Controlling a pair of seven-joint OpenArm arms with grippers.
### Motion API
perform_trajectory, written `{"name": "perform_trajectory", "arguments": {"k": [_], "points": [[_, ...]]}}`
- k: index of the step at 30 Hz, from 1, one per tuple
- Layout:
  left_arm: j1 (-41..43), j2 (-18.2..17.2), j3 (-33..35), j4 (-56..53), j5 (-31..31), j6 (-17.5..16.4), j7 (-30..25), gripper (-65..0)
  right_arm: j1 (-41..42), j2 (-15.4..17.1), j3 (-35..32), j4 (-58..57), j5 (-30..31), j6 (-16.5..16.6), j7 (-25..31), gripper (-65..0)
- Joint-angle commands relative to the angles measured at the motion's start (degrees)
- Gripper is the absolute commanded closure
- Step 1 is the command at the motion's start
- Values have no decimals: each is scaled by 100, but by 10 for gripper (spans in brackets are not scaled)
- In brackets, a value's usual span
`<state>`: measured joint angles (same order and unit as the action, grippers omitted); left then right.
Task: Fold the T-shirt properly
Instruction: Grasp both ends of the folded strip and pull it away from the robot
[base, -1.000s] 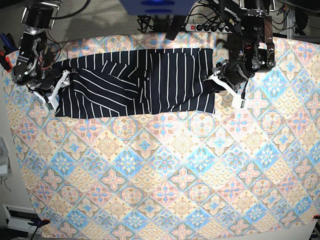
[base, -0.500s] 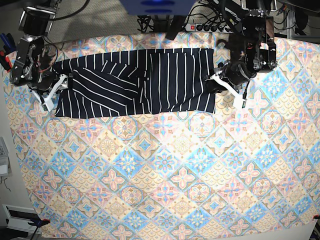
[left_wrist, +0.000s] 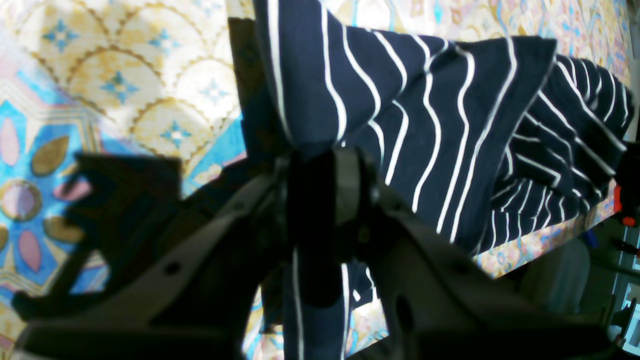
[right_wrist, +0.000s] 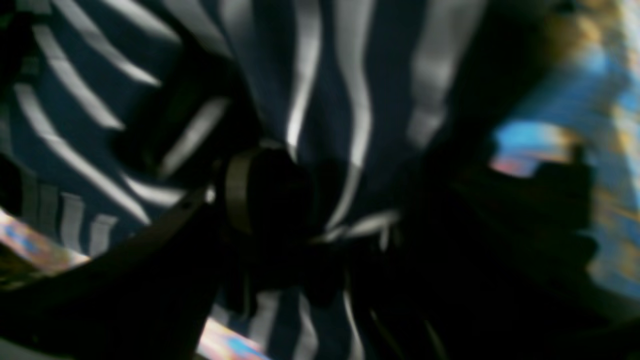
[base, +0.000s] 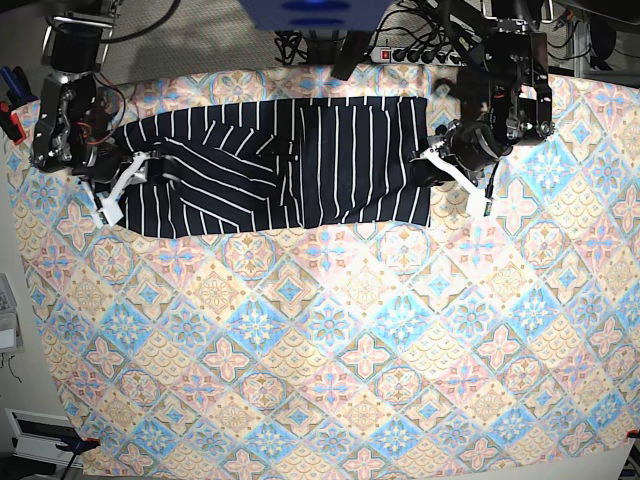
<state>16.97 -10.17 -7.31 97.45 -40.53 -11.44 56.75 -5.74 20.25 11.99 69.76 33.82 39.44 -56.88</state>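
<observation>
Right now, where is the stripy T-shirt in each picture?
Base view: the T-shirt lies stretched across the top of the tablecloth, between the two arms.
Left wrist view: it fills the upper right, one edge pinched in the left tool.
Right wrist view: blurry; it covers the left and middle, bunched at the right tool.
Shared landmark: the shirt's white stripes against the pastel tiled tablecloth.

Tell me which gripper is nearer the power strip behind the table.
Left. The left gripper grips the T-shirt end just below the power strip; the right gripper is at the shirt's opposite end, far across the tablecloth.
</observation>
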Motion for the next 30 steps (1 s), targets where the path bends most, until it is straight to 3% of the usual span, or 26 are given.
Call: {"name": "perform_trajectory", "arguments": {"k": [1, 7, 13, 18, 30], "points": [[-40, -24, -12, 88, -83, -47, -71, -106, -11, 45, -69, 18, 7, 56, -180, -322], [-40, -24, -12, 88, -83, -47, -71, -106, -11, 45, -210, 18, 15, 56, -180, -293], [-40, -24, -12, 88, -83, -47, -71, -106, -11, 54, -192, 18, 15, 56, -197, -1], [-49, -7, -12, 88, -74, -47, -71, -106, -20, 63, -166, 475, 15, 56, -268, -7], [-49, -7, -12, 88, -65, -47, -71, -106, -635, 54, -60, 3411, -11, 56, -303, -7]]}}
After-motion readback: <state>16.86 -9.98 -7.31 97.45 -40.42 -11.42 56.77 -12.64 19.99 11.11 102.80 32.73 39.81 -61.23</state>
